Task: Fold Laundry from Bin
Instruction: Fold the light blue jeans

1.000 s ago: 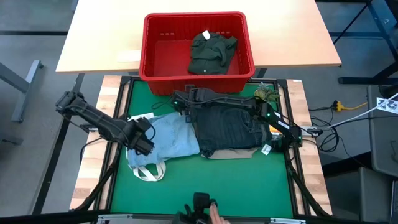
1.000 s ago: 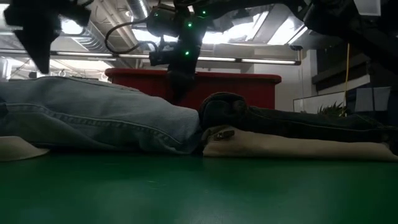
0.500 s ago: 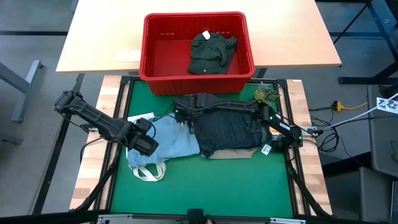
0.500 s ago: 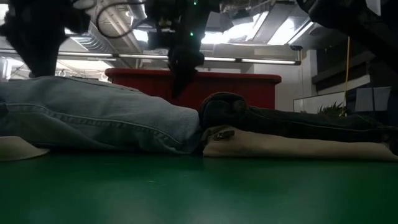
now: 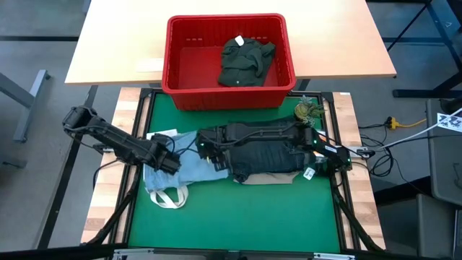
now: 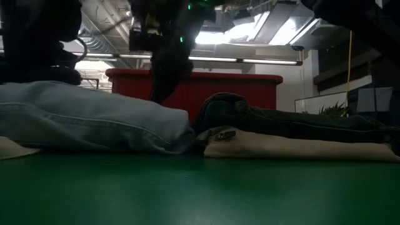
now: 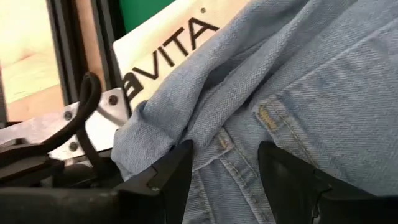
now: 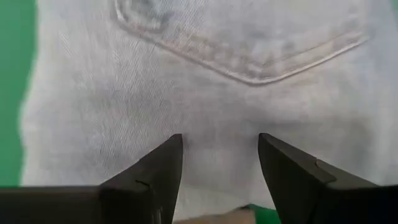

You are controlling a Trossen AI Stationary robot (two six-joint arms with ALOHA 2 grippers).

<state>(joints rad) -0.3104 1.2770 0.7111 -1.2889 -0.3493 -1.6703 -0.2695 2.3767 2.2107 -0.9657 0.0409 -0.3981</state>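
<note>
The light blue jeans (image 5: 195, 167) lie flat on the green table, with their left part on a white tote bag (image 5: 167, 196). My left gripper (image 5: 172, 162) is open and down at the jeans' left end. My right gripper (image 5: 209, 150) is open over the jeans' right part; the right wrist view shows a back pocket (image 8: 249, 43) beyond the fingers. Folded dark navy jeans (image 5: 267, 155) rest on folded beige trousers (image 5: 271, 178) just to the right. The red bin (image 5: 231, 97) at the far edge holds a dark olive-green piece (image 5: 245, 61). My left gripper comes from above, slanting down, and its open fingers (image 7: 171, 177) are set into the light blue jeans at the waistband edge (image 7: 230, 146). A ridge of denim with a belt loop lies between them, and the jeans stay on the tote bag. Whether my right gripper touches the denim (image 8: 217, 124), I cannot tell.
The navy-and-beige stack (image 6: 294, 140) lies close against the right end of the light blue jeans (image 6: 94, 122). A small olive lump (image 5: 307, 110) sits at the table's far right corner. The tote bag's strap loops out toward the near edge. Bare green mat lies in front.
My left gripper has come down onto the left end of the light blue jeans and rolled about its own line. My right gripper has moved left and nearer, from the navy stack's far corner to above the blue jeans. The blue jeans' right end has drawn left, away from the stack.
</note>
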